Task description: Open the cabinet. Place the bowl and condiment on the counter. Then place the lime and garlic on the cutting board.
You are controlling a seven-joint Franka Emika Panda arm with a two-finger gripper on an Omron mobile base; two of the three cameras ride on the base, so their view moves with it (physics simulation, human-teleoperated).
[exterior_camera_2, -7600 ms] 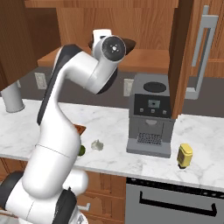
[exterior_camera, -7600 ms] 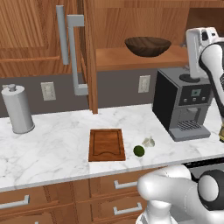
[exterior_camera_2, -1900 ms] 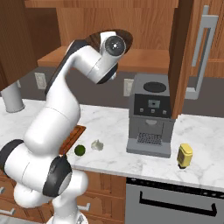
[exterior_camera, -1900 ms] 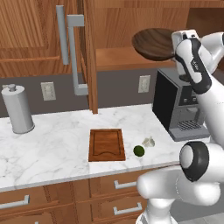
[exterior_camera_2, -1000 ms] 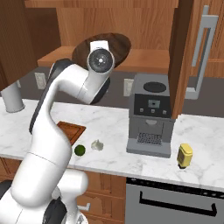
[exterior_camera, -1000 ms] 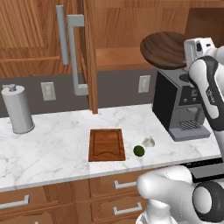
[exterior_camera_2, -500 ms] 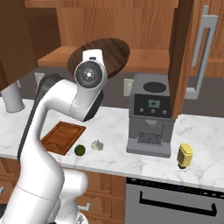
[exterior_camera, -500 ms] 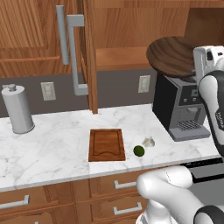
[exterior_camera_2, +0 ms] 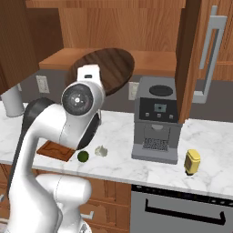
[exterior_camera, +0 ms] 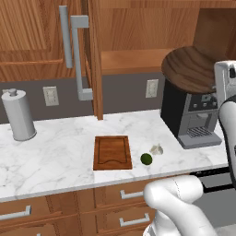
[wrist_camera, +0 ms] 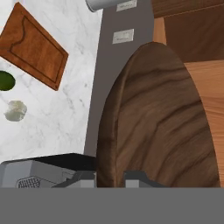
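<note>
Since a moment ago the bowl (exterior_camera: 193, 68) has swung clear of the cabinet (exterior_camera: 133, 27), tilted because the gripper (wrist_camera: 109, 177) is clamped on its rim, heading for the counter (exterior_camera: 60, 152).

Broad bare white marble counter (exterior_camera: 60, 152) lies left of the reddish-brown cutting board (exterior_camera: 112, 152); the black coffee machine (exterior_camera: 191, 117) blocks the right, the tall grey cylinder (exterior_camera: 19, 115) the far left.

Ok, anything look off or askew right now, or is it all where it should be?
One thing: the bowl is in the air in front and to the left of the coffee machine, tipped steeply, with the jaws shut on its rim. Nothing has spilled. The lime and garlic lie beside the cutting board, and the condiment stands upright on the counter.
</note>
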